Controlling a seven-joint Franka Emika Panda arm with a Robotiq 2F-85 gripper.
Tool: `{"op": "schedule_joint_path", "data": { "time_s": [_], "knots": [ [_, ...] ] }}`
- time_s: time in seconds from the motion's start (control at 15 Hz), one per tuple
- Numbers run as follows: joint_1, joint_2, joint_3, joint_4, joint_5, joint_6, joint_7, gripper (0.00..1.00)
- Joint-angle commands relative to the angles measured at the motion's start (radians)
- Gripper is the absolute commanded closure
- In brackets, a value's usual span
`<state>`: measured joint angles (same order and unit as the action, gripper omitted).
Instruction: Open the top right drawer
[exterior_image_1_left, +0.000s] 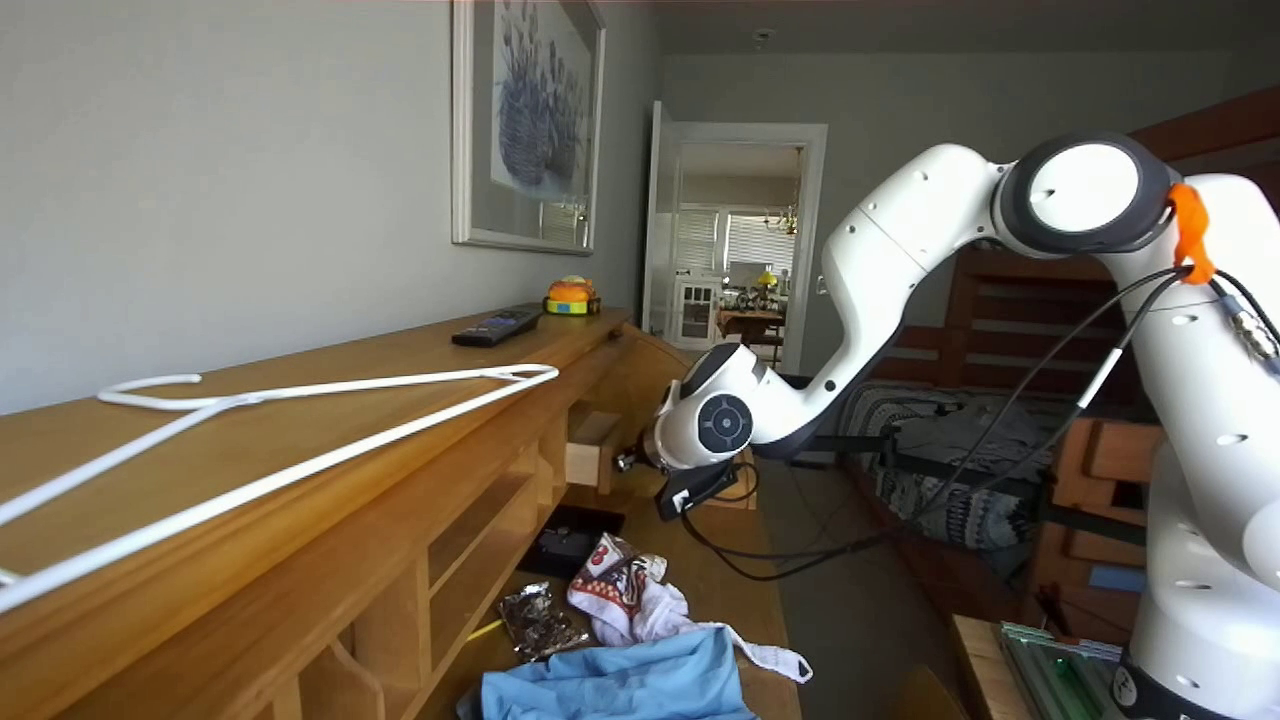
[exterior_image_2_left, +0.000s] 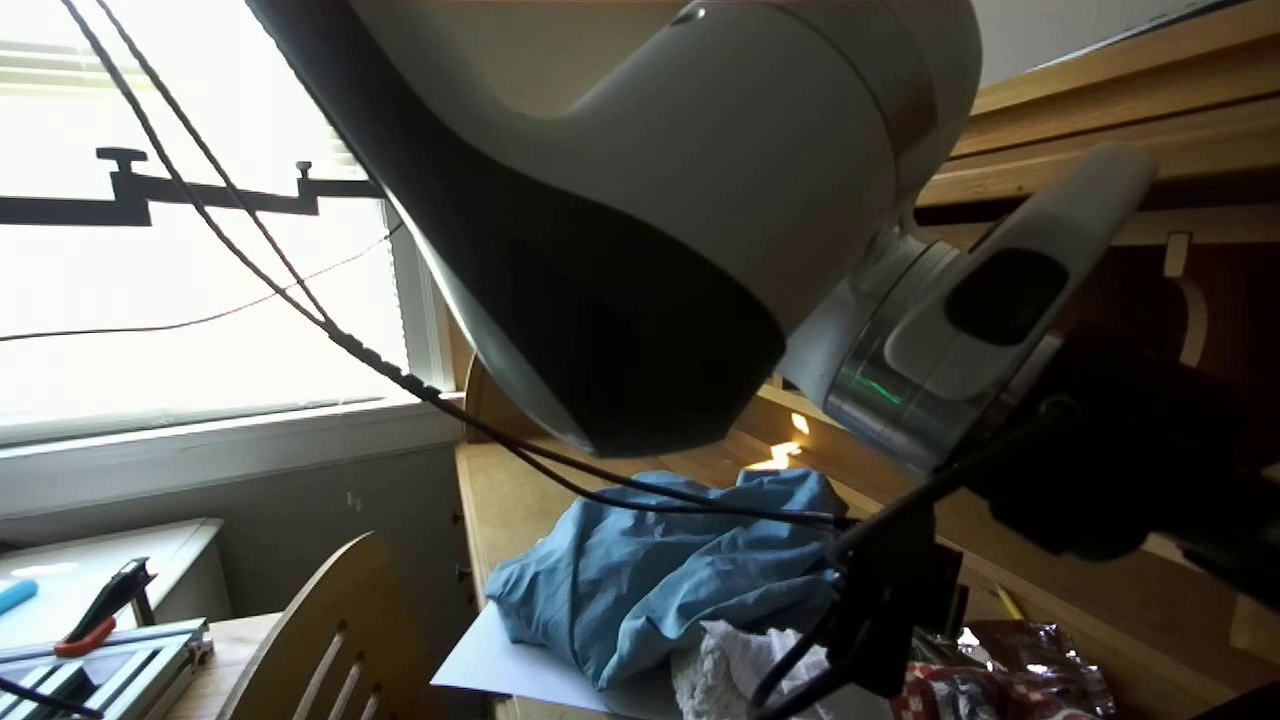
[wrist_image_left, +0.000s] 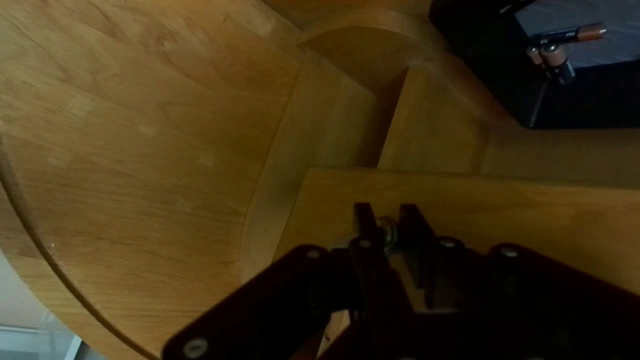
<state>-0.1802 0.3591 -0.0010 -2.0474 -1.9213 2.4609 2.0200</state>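
End effector (wrist_image_left: 386, 215) pinches the knob (wrist_image_left: 388, 234) of the drawer (wrist_image_left: 480, 210), fingers (wrist_image_left: 366, 222) close together. The drawer juts out partway.

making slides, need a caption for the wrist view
Gripper straddling the knob of a wooden drawer, batteries at upper right.

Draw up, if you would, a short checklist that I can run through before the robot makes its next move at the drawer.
1. Knob between the tool's jaws: ok, they stand close on both sides of it in the wrist view.
2. Firmness of that hold: cannot tell, the wrist view is dark there.
3. Drawer open: ok, at least partly; its side wall shows in an exterior view.
4. Drawer at the end of its travel: cannot tell.
5. Inside of the drawer visible for checking contents: not ok, too shadowed to make out.
6. Black tray with batteries apart from the drawer: ok, a gap shows in the wrist view.
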Motion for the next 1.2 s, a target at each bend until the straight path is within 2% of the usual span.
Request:
{"op": "schedule_joint_path", "data": {
  "time_s": [0.0, 0.8, 0.87, 0.93, 1.13],
  "knots": [
    [0.014, -0.043, -0.01, -0.049, 0.026, -0.013, -0.029, 0.95],
    [0.021, -0.063, -0.01, -0.097, -0.004, -0.007, -0.009, 0.95],
    [0.019, -0.069, -0.01, -0.1, -0.004, 0.004, -0.014, 0.57],
    [0.018, -0.08, -0.011, -0.105, -0.012, 0.013, -0.014, 0.55],
    [0.005, -0.146, -0.018, -0.129, -0.023, 0.08, -0.07, 0.36]
  ]
}}
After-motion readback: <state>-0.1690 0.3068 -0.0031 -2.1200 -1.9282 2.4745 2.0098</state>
